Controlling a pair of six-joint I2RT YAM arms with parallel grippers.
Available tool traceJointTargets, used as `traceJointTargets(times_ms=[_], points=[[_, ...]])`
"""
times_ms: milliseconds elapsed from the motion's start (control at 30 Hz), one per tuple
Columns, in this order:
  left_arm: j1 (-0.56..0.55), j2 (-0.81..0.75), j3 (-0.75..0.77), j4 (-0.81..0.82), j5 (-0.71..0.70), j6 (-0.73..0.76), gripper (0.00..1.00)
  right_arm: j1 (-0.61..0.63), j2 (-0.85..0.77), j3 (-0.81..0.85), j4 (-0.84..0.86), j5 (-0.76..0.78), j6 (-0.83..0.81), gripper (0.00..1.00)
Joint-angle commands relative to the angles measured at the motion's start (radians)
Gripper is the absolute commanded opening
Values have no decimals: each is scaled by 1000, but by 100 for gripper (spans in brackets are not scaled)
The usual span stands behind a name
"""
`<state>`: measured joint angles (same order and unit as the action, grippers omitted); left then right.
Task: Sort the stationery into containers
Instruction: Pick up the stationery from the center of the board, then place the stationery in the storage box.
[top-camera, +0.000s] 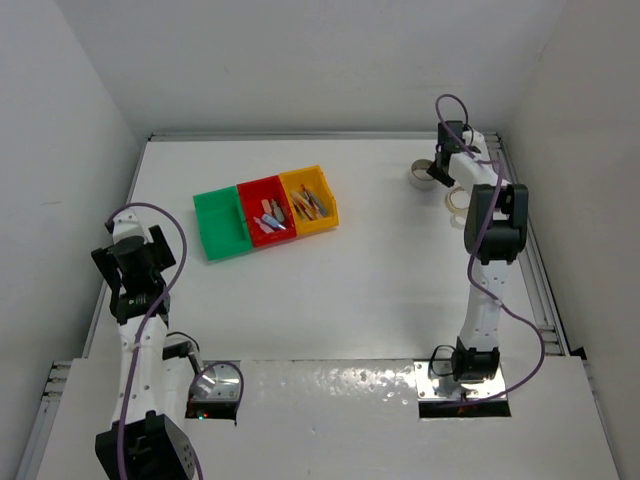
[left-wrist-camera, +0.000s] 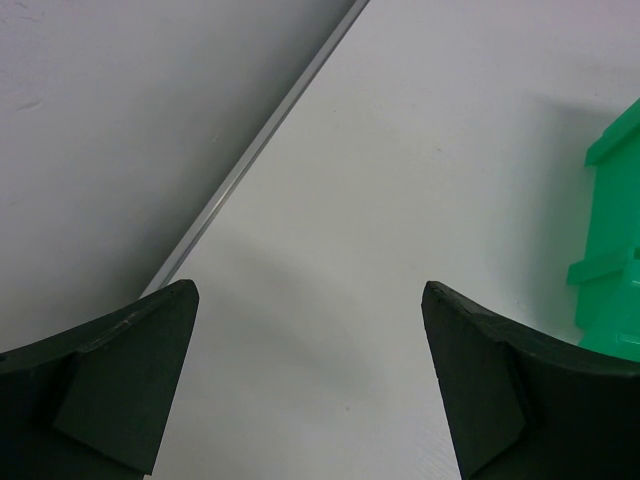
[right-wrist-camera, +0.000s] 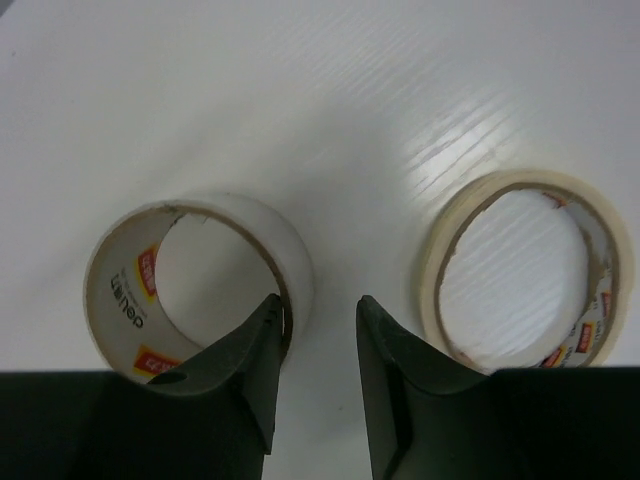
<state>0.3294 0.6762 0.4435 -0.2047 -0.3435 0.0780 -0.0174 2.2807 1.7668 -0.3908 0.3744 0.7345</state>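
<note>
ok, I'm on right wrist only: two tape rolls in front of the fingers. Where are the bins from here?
Observer: On the robot's left of the right hand there is a joined row: green bin, red bin, yellow bin. Yellow is nearest the hand.
Operator: which one still has room for tape?
Observer: Green shows nothing inside. Red already holds short sticks and yellow holds pens.
</note>
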Motion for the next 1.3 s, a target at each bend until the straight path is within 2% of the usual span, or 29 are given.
traceJointTargets(times_ms=[0, 133, 200, 300, 333, 400, 500, 567, 600, 667, 733, 767, 800, 867, 900, 1033, 1133, 1267], points=[[17, -7, 40, 27, 11, 0, 92, -35, -29, 25, 26, 11, 32, 34], [19, -9, 50, 22, 15, -4, 92, -35, 60, 86, -39, -17, 83, 32], [19, -9, 60, 11, 27, -6, 92, -35, 65, 63, -36, -38, 100, 30], [17, -20, 90, -5, 76, 9, 88, -33, 36, -7, 27, -63, 111, 11], [14, -24, 104, -9, 116, 17, 86, -32, 7, -24, 58, -74, 105, 0], [14, -40, 121, -12, 176, 43, 83, -29, -29, -56, 75, -83, 77, 0], [10, -38, 184, -41, 372, 84, 78, 5, -136, -107, 99, -34, -18, 0], [-3, -6, 262, -128, 615, 117, 76, 69, -260, -185, 134, 53, -99, 0], [-19, 8, 315, -149, 655, 118, 76, 118, -355, -219, 171, 107, -125, 0], [-50, 55, 359, -195, 716, 111, 76, 183, -444, -321, 214, 148, -207, 0], [-90, 106, 406, -251, 765, 83, 76, 304, -545, -386, 260, 188, -298, 0], [-122, 124, 422, -284, 774, 62, 74, 398, -562, -400, 271, 186, -322, 0], [-137, 147, 437, -300, 778, 62, 72, 443, -575, -405, 270, 185, -336, 0], [-171, 207, 475, -335, 791, 49, 70, 531, -567, -389, 264, 137, -356, 0], [-211, 242, 489, -340, 794, 46, 70, 606, -550, -341, 247, 92, -354, 0], [-318, 302, 567, -317, 764, 29, 70, 778, -397, -152, 181, 46, -333, 0], [-371, 322, 589, -286, 735, 9, 71, 832, -319, -15, 155, 35, -319, 0], [-427, 342, 586, -272, 664, -18, 71, 916, -270, 80, 138, 50, -337, 0]])
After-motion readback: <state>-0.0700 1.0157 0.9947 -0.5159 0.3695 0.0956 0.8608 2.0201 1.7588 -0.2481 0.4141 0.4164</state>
